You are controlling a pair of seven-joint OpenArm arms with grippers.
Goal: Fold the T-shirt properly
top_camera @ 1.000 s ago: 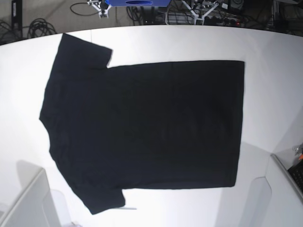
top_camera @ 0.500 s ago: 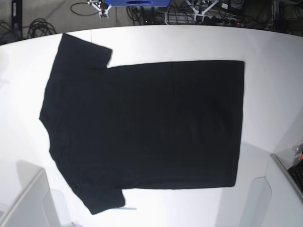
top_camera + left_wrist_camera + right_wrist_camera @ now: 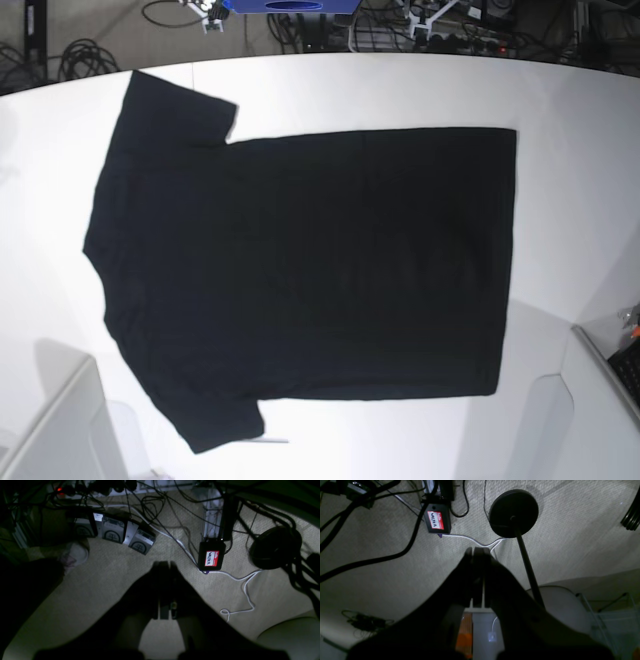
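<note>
A plain black T-shirt (image 3: 300, 270) is being shown on a white table (image 3: 570, 150). A red and white label (image 3: 211, 558) is being seen on beige carpet (image 3: 105, 580).

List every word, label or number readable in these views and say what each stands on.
"WALTER": handwritten on the red-bordered name sticker on a black box on the carpet, seen by both wrist cameras.
Small print on the sticker's red top band: too blurred to read.
Labels on the grey boxes: too small to read.
T-shirt: no text showing.
</note>
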